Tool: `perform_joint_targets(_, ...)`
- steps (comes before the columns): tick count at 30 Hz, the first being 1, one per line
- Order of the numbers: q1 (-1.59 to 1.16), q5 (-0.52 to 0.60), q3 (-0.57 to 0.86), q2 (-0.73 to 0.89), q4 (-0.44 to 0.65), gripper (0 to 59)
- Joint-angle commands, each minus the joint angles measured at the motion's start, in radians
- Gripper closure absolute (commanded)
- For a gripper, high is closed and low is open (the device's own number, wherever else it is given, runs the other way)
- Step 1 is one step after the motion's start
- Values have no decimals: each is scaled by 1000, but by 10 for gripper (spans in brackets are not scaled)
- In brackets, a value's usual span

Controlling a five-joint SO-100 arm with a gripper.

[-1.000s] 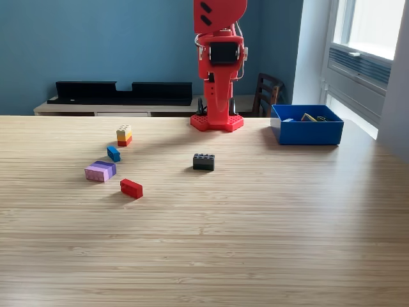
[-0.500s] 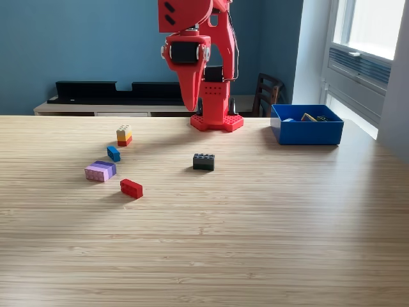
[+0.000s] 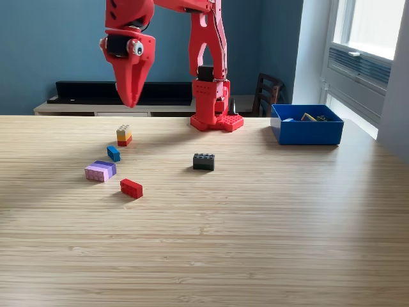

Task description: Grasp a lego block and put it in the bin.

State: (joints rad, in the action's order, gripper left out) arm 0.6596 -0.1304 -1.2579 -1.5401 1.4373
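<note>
The red arm's gripper hangs in the air at the upper left, fingers pointing down and shut with nothing between them. It is above and a little behind a stacked yellow, orange and red lego block. Nearer the camera lie a small blue block, a pink and purple block, a red block and a black block, all on the wooden table. The blue bin stands at the exterior view's right, with a few pieces inside.
The arm's red base is fixed at the table's far edge, left of the bin. Behind the table are a low shelf with a black tray and a chair. A window lies to the right.
The arm has swung from above its base toward the exterior view's left. The gripper now hangs over the group of blocks. No block has moved.
</note>
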Motion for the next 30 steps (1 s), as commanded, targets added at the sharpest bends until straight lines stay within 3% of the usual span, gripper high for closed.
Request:
perform_joint_targets(1,58,-57,-38,-69,-95,549)
perform_joint_targets(7,71,-115,-115,-66,-179,459)
perform_joint_targets(15,57,-130,-126,-28,-215,354)
perform_joint_targets(30,55,-118,58,250,-206,323)
